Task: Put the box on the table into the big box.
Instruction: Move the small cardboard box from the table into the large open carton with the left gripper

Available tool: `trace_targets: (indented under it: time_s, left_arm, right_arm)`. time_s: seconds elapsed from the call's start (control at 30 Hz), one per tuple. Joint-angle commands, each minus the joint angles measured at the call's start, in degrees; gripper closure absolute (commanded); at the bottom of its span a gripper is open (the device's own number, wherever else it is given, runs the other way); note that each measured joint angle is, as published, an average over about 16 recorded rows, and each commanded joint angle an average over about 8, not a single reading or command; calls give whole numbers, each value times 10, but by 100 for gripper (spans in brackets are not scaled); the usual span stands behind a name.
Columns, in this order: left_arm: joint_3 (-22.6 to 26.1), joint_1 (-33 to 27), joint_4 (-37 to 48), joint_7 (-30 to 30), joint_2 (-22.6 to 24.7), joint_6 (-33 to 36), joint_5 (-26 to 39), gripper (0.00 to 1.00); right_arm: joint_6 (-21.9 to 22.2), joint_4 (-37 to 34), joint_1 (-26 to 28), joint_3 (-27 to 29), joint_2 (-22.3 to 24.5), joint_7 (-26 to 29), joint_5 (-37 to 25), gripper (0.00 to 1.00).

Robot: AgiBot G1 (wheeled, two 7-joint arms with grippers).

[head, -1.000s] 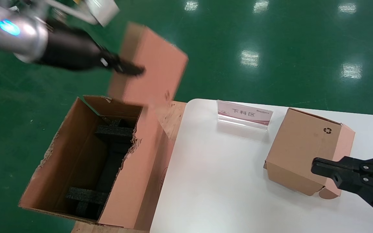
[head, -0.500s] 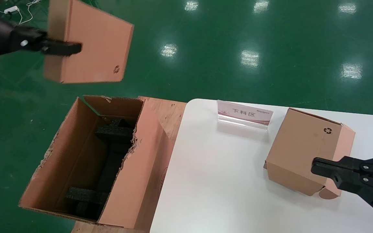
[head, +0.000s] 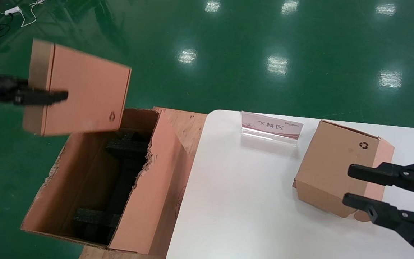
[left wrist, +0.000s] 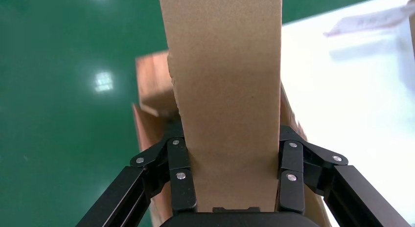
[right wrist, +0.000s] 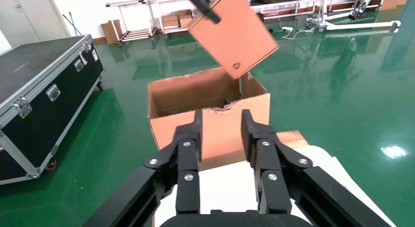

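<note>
Green glossy floor fills most of your head view, with the white desk (head: 250, 201) at the lower right. Your left pincer (head: 54, 97) is pinching the flat box (head: 84, 97), holding it in the air, tilted, above the far left end of the big box (head: 146, 201). That open carton stands beside the desk's left edge, with black foam blocks (head: 126, 145) inside. On the desk you see a small sign (head: 271, 127) and a cube-like box (head: 336, 165). Your right pincer (head: 347, 185) hangs spread in front of that cube-like box.

From your left wrist, the pincer (left wrist: 234, 173) has one finger (left wrist: 180, 175) pressed to each face of the flat box (left wrist: 225, 85).

From your right wrist, the pincer (right wrist: 221, 122) is spread with nothing between its fingers; beyond it the big box (right wrist: 215, 124) stands open, the flat box (right wrist: 235, 34) tilted in the air above it.
</note>
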Motion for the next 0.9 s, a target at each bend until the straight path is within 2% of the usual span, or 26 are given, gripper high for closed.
trace_targets:
  time_s: [0.03,0.33,0.9]
  left_arm:
    - [10,7,0,-2,-12,2,-9,100]
    - [32,53,0,-24,-31,10,-16,100]
    - [59,69,0,-68,3,27,-8,100]
  right_arm:
    - [0,0,0,0,0,0,0,0]
    - [0,0,0,0,0,0,0,0]
    - [0,0,0,0,0,0,0,0]
